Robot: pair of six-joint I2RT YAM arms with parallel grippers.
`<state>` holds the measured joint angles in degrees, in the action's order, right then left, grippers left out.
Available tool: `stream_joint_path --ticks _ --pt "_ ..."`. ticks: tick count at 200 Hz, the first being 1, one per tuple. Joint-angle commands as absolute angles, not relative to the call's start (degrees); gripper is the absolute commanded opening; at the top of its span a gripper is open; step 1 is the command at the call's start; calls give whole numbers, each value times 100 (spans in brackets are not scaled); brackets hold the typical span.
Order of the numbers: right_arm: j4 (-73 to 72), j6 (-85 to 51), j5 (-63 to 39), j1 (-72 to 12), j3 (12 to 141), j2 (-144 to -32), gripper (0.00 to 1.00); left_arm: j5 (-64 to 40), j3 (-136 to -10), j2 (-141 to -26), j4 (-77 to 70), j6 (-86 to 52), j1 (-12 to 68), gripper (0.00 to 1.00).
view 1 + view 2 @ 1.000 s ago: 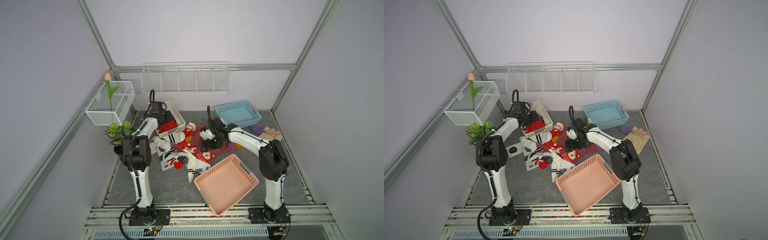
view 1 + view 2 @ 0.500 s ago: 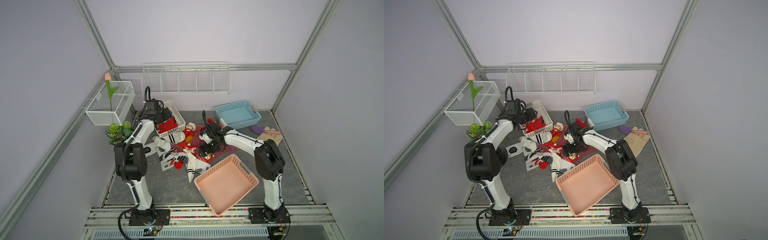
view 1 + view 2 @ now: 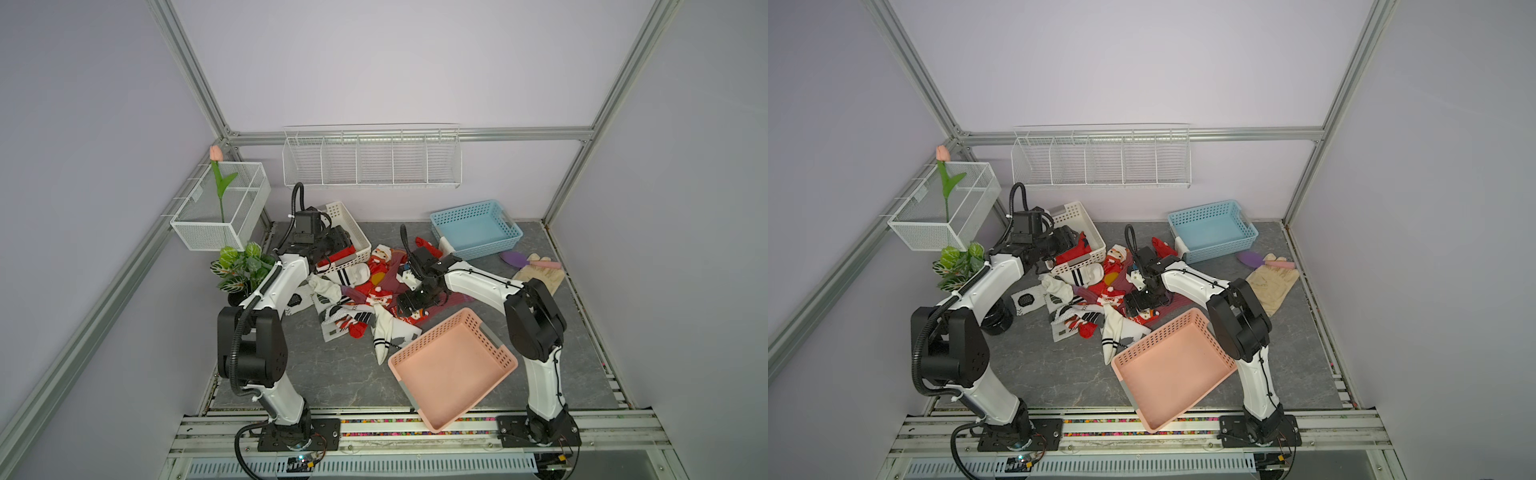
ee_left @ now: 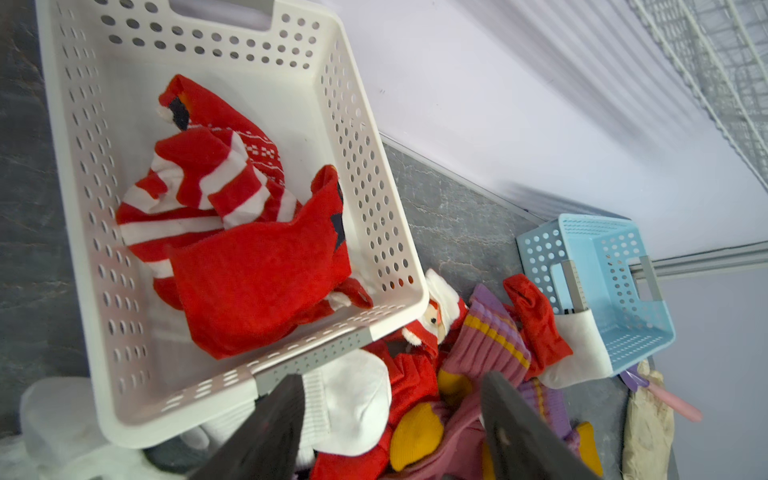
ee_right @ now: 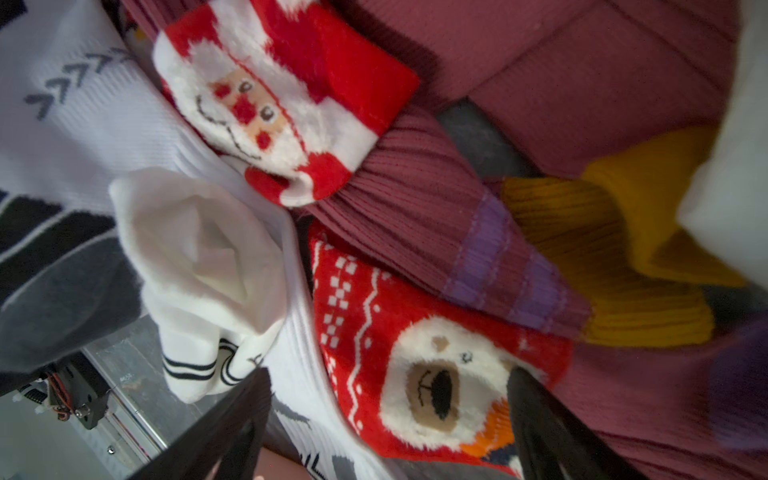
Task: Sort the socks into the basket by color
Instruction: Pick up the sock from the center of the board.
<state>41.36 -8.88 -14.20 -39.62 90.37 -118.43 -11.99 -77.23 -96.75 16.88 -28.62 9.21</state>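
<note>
The left end effector (image 4: 390,380) is hanging with its jaws parted and empty, just beside the white perforated plastic basket (image 4: 365,166) where red-and-white striped socks (image 4: 249,266) are lying. The right end effector (image 5: 388,374) is gaping wide, gripping nothing, over a red bear-faced sock (image 5: 357,299) in the mixed sock pile (image 3: 374,291) on the grey counter (image 3: 332,374).

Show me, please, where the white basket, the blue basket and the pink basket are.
white basket (image 4: 365,174): left wrist view, on its perforated side wall.
blue basket (image 3: 473,230): a top view, on its bare floor.
pink basket (image 3: 1171,374): a top view, on its bare floor.
</note>
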Motion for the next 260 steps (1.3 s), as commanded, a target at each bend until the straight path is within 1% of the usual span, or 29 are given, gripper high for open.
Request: stream_joint_path --ticks 1,22,47,85,92,100,120,136,172,183,209,226,241,246,260 --pt "4263 -764 -1217 -4030 9070 -11977 91 -1230 -7496 -9446 1589 -2962 1057 62" --pt "4326 -739 -939 -4049 9070 -12040 90 -1213 -7332 -9282 1577 -3001 1160 62" --pt "4324 -709 -567 -4043 9043 -12071 92 -1266 -7168 -9131 1552 -3063 1255 62" --pt "4412 -666 -584 -4078 9236 -12317 88 -1275 -6993 -8953 1547 -3135 1346 62" --pt "4400 -668 -604 -4104 9229 -12335 86 -1274 -6958 -8916 1539 -3156 1361 62" --pt "4395 -659 -613 -4137 9220 -12346 80 -1277 -6921 -8879 1546 -3164 1354 62" --pt "4430 -681 -651 -4160 9173 -12336 59 -1283 -6848 -8785 1555 -3181 1362 62" --pt "4419 -687 -599 -4166 9066 -12143 55 -1283 -6820 -8721 1592 -3173 1380 62" --pt "4644 -650 -453 -4150 9077 -11649 26 -1200 -6880 -8596 1850 -2984 1539 61" --pt "4708 -639 -420 -4144 9105 -11491 24 -1194 -6899 -8561 1911 -2933 1594 62" --pt "4840 -590 -513 -4145 9208 -11222 25 -1227 -6839 -8469 1920 -2884 1708 62" --pt "4812 -613 -576 -4123 9220 -11108 17 -1275 -6804 -8437 1926 -2862 1781 61" --pt "4816 -633 -703 -4078 9279 -11053 14 -1332 -6755 -8396 1914 -2832 1851 62" --pt "4806 -661 -756 -4064 9289 -11035 11 -1369 -6722 -8378 1898 -2832 1878 62" --pt "4697 -761 -990 -4001 9286 -10948 11 -1483 -6613 -8316 1795 -2830 1945 62"
